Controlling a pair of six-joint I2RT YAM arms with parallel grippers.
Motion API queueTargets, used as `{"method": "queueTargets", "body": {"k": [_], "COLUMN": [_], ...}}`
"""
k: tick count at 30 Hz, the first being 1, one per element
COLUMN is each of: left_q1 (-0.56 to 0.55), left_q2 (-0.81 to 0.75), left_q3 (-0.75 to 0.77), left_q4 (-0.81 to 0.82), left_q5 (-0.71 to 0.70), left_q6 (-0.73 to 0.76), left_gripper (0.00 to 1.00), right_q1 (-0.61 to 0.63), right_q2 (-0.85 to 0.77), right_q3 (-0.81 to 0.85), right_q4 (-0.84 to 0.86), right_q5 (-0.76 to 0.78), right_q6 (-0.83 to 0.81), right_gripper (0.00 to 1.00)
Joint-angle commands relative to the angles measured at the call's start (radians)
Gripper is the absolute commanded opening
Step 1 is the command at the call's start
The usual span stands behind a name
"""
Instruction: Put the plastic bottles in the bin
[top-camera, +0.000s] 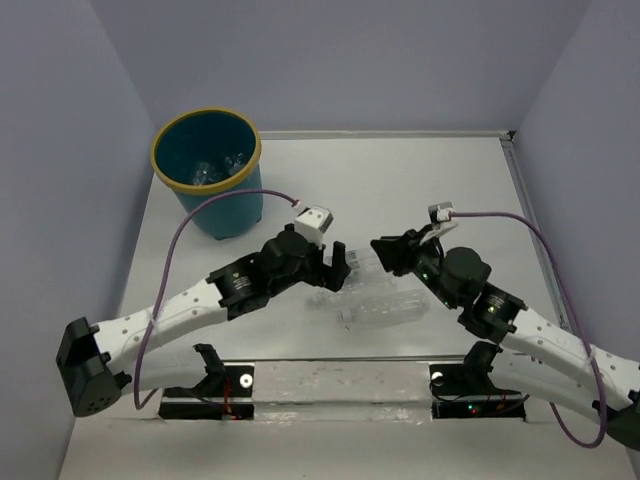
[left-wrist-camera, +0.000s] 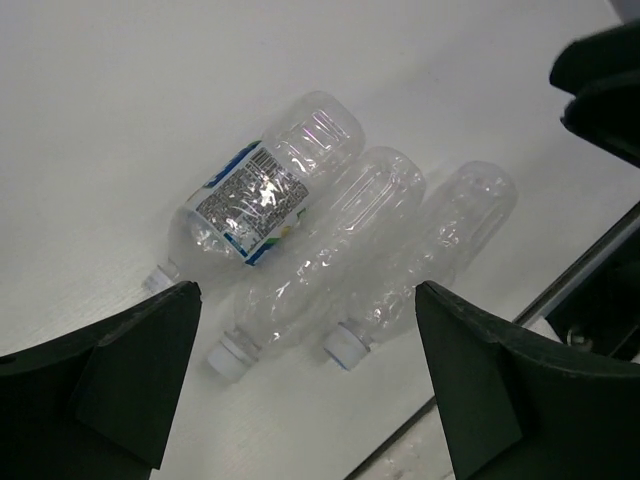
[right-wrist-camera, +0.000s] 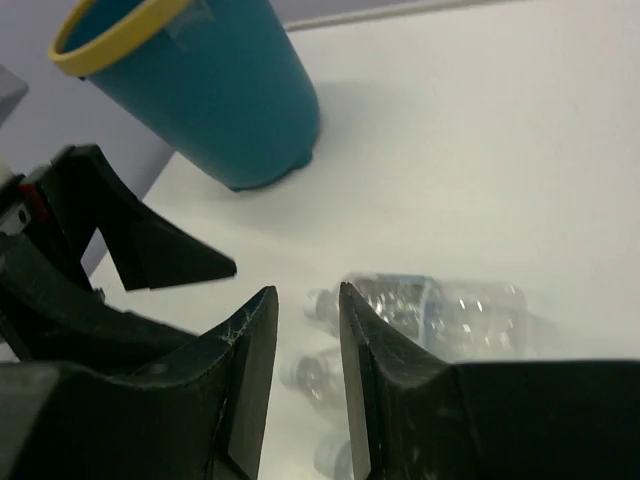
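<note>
White counter (left-wrist-camera: 120, 120), three bottles (left-wrist-camera: 330, 250) packed side by side under the spread left claw (left-wrist-camera: 305, 385); it could nudge neighbours. Right claw (right-wrist-camera: 308, 350) nearly pressed together, empty.

Two white segmented robot arms (top-camera: 170, 315) carry bulky black joint housings and black wedge-shaped grippers (top-camera: 345, 265); a thin purple cable (top-camera: 185, 225) loops along each (white connector near the wrist), above black base clamps (top-camera: 205, 385).
</note>
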Motion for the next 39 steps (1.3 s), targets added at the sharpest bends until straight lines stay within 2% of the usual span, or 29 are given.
{"method": "queueTargets", "body": {"k": [1,4,8,10,14,22,29,34,36,37,39], "left_q1": [-0.053,-0.058,-0.058,-0.055,-0.047,-0.001,0.039,0.088,0.106,0.109,0.123], "left_q2": [0.164,0.315,0.489,0.527,0.627,0.754,0.843,0.874,0.891,0.897,0.903], "left_q3": [0.09,0.129,0.221,0.267,0.356,0.433,0.493,0.513,0.521,0.522,0.527], "left_q4": [0.078,0.115,0.074,0.06,0.014,-0.032,-0.074,-0.06,-0.049,-0.046,-0.042], "left_q5": [-0.14,-0.094,-0.12,-0.123,-0.082,-0.004,0.044,0.061,0.062,0.061,0.058], "left_q6": [0.18,0.334,0.452,0.494,0.533,0.579,0.617,0.622,0.624,0.622,0.619], "left_gripper": [0.99,0.99,0.99,0.99,0.99,0.99,0.99,0.99,0.95,0.88,0.81], "right_q1": [-0.003,-0.003,-0.003,-0.003,-0.003,-0.003,-0.003,-0.003,-0.003,-0.003,-0.003], "right_q2": [-0.216,-0.342,-0.445,-0.475,-0.506,-0.591,-0.595,-0.56,-0.548,-0.536,-0.523], "right_q3": [-0.101,-0.133,-0.139,-0.139,-0.149,-0.185,-0.175,-0.17,-0.172,-0.172,-0.173], "right_q4": [-0.304,-0.458,-0.532,-0.547,-0.559,-0.581,-0.596,-0.595,-0.595,-0.593,-0.589], "right_q5": [0.101,0.13,0.17,0.165,0.139,0.085,0.088,0.064,0.055,0.052,0.033], "right_q6": [0.166,0.22,0.226,0.217,0.211,0.232,0.229,0.22,0.223,0.225,0.225], "right_gripper": [0.35,0.36,0.61,0.64,0.64,0.64,0.75,0.76,0.77,0.77,0.79]}}
